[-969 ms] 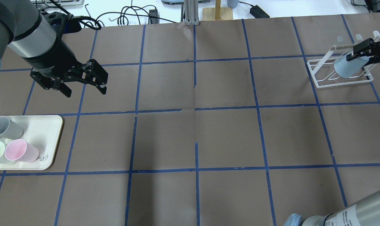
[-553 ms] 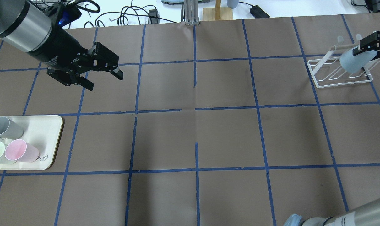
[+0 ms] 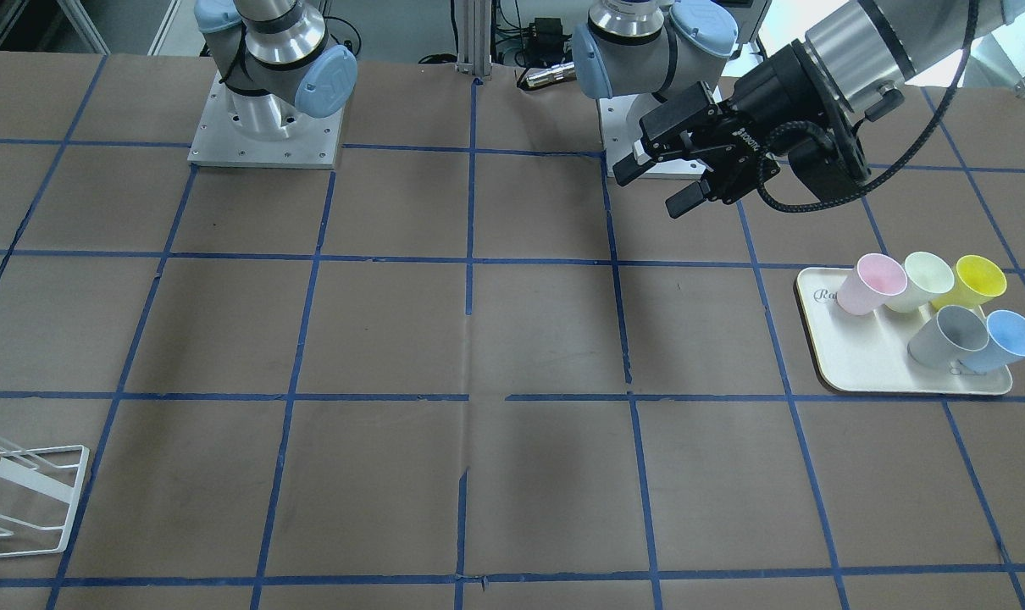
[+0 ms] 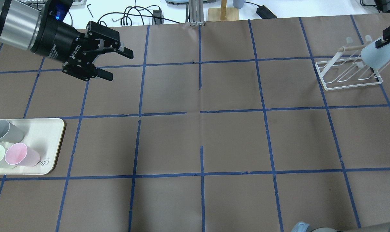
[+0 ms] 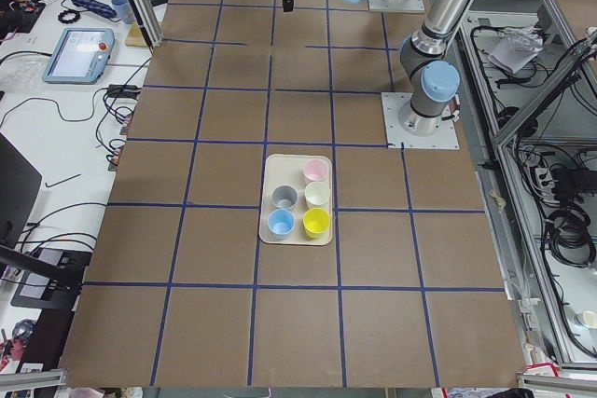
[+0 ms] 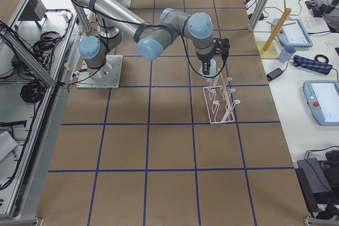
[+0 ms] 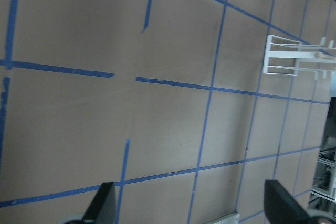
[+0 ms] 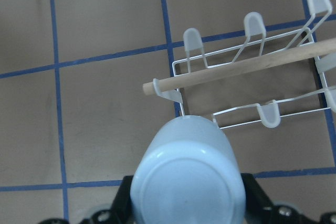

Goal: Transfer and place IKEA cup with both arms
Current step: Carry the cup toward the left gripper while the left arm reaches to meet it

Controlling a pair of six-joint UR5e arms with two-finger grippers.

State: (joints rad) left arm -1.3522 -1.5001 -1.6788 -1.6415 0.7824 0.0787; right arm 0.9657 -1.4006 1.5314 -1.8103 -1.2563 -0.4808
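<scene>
The hand-over is still to come. The blue cup (image 4: 374, 55), bottom up, is clamped in the right gripper (image 8: 187, 205) at the upper right of the overhead view, close over the white rack (image 8: 236, 70) and not yet released. Passing it to the left gripper is what remains. The left gripper (image 4: 122, 67) hangs wide and empty at upper left, its arm angled high above the tabletop (image 4: 201, 138).
</scene>
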